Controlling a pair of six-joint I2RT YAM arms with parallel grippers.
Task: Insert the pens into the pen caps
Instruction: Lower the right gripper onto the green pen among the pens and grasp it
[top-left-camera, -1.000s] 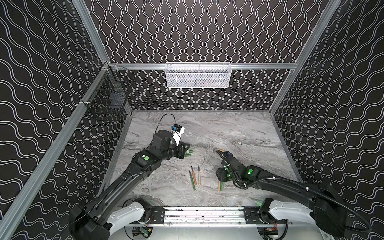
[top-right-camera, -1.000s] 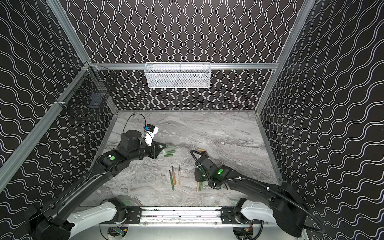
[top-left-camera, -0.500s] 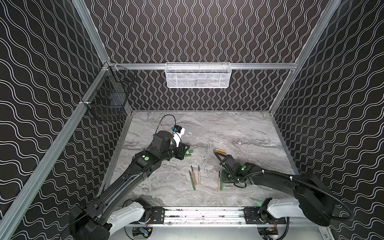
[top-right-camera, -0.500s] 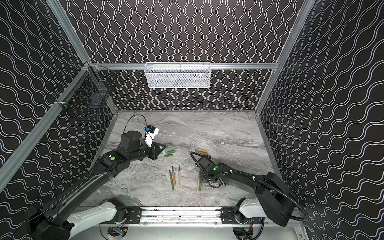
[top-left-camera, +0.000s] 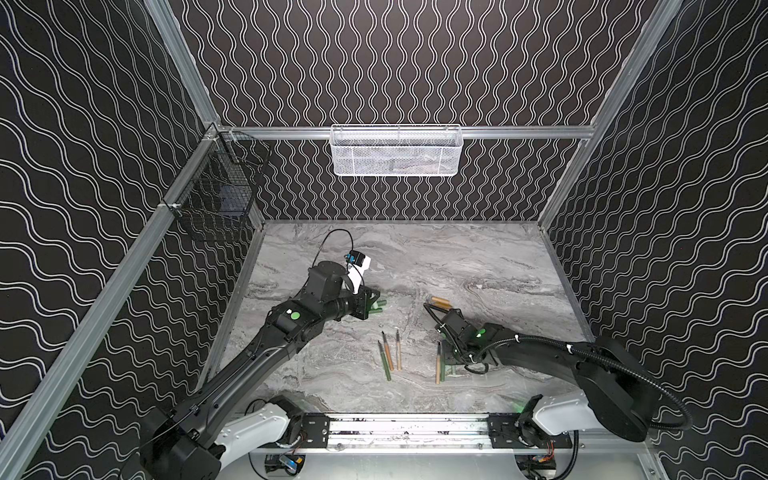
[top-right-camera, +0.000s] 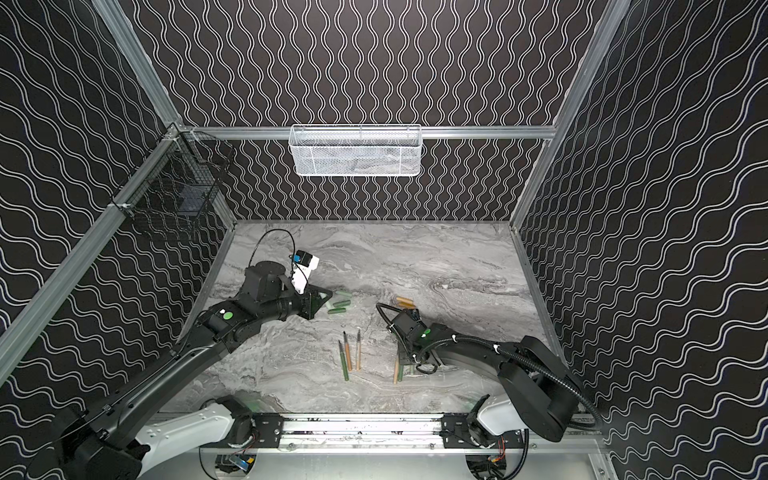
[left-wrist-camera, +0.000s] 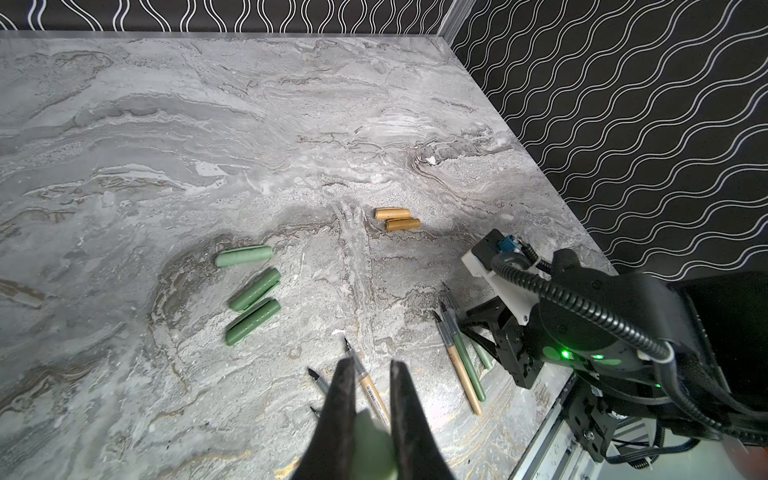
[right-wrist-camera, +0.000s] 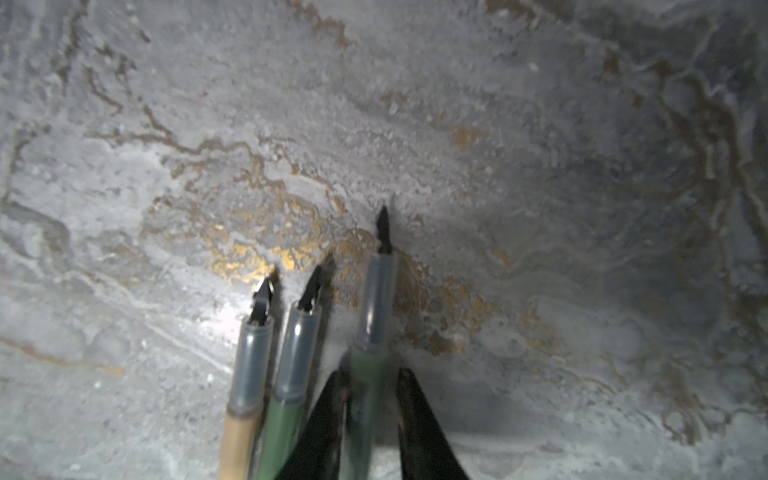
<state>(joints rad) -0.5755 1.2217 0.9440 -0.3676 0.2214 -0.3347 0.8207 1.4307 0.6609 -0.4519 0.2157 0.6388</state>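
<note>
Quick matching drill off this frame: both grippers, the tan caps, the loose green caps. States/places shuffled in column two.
1 left gripper
2 right gripper
3 tan caps
4 loose green caps

A fingers either side of a green pen
B trio lying on the table
C shut on a pale green cap
D pair lying side by side

Pairs: 1-C, 2-A, 3-D, 4-B

From high up, we look down at the whole desk (top-left-camera: 457, 257) in both top views. The right wrist camera sits close to three pens (right-wrist-camera: 295, 345); the left sees them from farther.
</note>
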